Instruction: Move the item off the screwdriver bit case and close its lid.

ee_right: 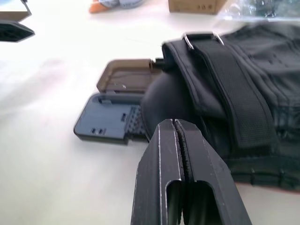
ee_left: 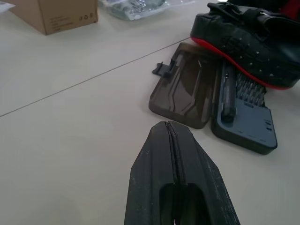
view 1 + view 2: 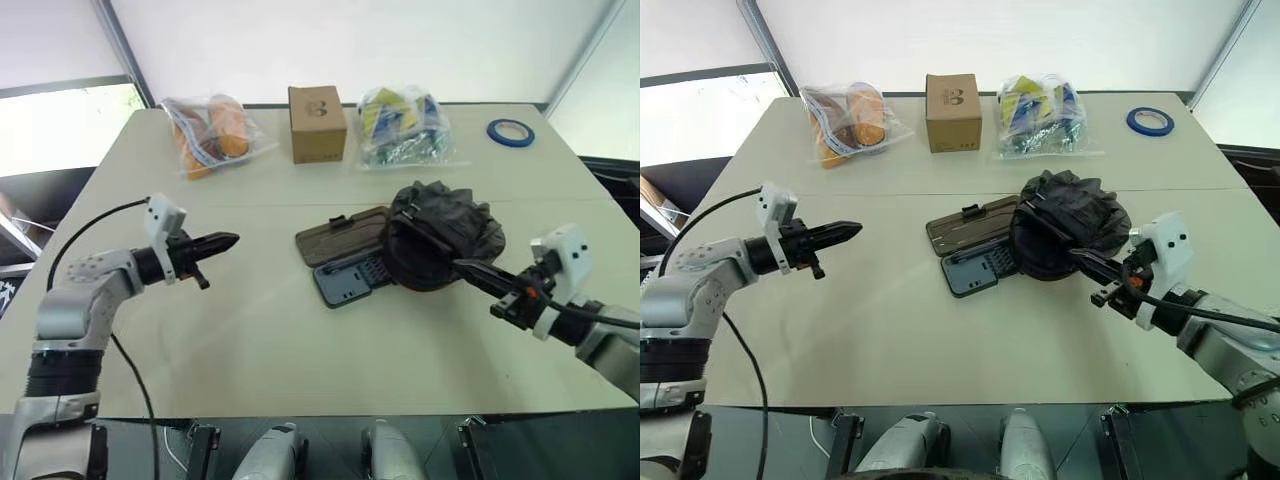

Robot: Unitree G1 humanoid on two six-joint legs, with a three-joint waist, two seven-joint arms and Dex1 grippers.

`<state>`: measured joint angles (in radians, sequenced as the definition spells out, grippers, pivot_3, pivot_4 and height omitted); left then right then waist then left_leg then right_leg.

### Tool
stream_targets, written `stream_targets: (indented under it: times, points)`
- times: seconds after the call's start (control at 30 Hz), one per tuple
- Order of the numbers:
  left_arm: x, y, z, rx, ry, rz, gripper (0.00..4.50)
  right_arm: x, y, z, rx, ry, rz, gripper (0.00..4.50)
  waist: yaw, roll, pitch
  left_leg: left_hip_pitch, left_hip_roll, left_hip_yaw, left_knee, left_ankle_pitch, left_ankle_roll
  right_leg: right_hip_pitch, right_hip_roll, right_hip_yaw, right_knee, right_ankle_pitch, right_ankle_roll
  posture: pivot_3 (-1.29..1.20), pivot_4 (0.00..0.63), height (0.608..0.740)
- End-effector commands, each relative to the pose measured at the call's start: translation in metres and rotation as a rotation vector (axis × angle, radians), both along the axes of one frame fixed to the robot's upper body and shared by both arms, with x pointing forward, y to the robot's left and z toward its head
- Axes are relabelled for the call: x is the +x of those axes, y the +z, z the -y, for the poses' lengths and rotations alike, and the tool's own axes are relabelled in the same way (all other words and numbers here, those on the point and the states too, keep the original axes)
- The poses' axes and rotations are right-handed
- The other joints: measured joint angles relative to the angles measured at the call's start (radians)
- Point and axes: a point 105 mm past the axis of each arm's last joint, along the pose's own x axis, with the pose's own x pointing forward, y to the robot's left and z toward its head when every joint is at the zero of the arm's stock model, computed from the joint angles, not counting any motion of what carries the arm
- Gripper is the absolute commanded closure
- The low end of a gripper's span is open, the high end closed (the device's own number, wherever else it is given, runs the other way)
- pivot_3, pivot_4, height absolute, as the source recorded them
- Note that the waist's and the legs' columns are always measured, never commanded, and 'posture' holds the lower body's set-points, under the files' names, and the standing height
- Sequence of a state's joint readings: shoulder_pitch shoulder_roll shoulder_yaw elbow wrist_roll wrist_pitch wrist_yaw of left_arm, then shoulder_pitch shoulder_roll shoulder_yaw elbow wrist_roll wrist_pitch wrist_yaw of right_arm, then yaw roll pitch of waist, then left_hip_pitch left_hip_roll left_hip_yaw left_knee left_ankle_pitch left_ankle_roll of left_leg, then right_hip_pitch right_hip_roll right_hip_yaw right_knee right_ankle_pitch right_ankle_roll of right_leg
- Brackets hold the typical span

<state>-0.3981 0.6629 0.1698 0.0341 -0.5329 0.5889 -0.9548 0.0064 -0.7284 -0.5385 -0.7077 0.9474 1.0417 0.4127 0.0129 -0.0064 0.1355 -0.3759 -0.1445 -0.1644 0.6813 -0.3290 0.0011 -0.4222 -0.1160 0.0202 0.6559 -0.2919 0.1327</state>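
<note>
The black glove (image 3: 442,232) lies on the right half of the open screwdriver bit case (image 3: 348,281), hiding most of its bit rows. The smoky-brown lid (image 3: 340,236) lies flat on the table, hinged open on the far side of the case, its latch tab pointing away. My left gripper (image 3: 226,242) is shut and empty, hovering well to the left of the case and pointing toward it. My right gripper (image 3: 468,268) is shut and empty, its tips at the glove's near right edge. In the right wrist view the shut fingers (image 1: 166,140) sit just before the glove (image 1: 234,93).
Along the table's far side stand a bag of orange goods (image 3: 210,135), a brown cardboard box (image 3: 317,122), a bag of blue and yellow goods (image 3: 402,125) and a blue tape roll (image 3: 510,132). Bare table (image 3: 260,330) spreads in front of and left of the case.
</note>
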Motion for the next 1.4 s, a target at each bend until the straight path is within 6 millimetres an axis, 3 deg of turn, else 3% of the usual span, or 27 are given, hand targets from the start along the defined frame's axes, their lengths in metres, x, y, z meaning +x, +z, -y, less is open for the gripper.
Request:
stream_targets:
  times: [0.03, 1.0, 1.13, 1.33, 1.4]
  points:
    - [-0.003, 0.006, 0.003, -0.001, -0.006, 0.032, 4.5, -0.001, 0.007, -0.006, -0.01, 0.016, 0.029, 4.45, 0.0, 0.0, 0.0, 0.0, 0.0, 0.0, 0.0, 0.0, 0.0, 0.0, 0.0, 0.0, 0.0, 0.0, 0.0, 0.0, 0.15, 0.74]
    - [0.001, 0.007, 0.011, -0.024, -0.022, 0.057, 4.5, 0.006, 0.019, -0.016, -0.058, 0.04, 0.075, 4.45, 0.0, 0.0, 0.0, 0.0, 0.0, 0.0, 0.0, 0.0, 0.0, 0.0, 0.0, 0.0, 0.0, 0.0, 0.0, 0.0, 0.15, 0.74]
    - [-0.004, 0.013, 0.022, -0.02, -0.097, 0.061, 4.5, 0.011, 0.027, -0.02, -0.072, 0.037, 0.121, 4.45, 0.001, 0.0, 0.0, 0.0, 0.0, 0.0, 0.0, 0.0, 0.0, 0.0, 0.0, 0.0, 0.0, 0.0, 0.0, 0.0, 0.15, 0.74]
    - [-0.017, 0.042, 0.055, -0.009, -0.325, 0.092, 4.5, 0.043, 0.034, -0.033, -0.22, -0.064, 0.276, 4.45, -0.001, 0.0, 0.0, 0.0, 0.0, 0.0, 0.0, 0.0, 0.0, -0.001, 0.0, -0.001, 0.0, 0.0, 0.0, 0.0, 0.15, 0.74]
    - [-0.017, 0.045, 0.056, -0.008, -0.325, 0.101, 4.5, 0.041, 0.035, -0.037, -0.219, -0.028, 0.276, 3.92, -0.001, 0.0, 0.0, -0.001, 0.0, 0.0, 0.001, 0.0, 0.0, -0.001, 0.0, -0.001, 0.0, 0.0, 0.0, 0.0, 0.15, 0.74]
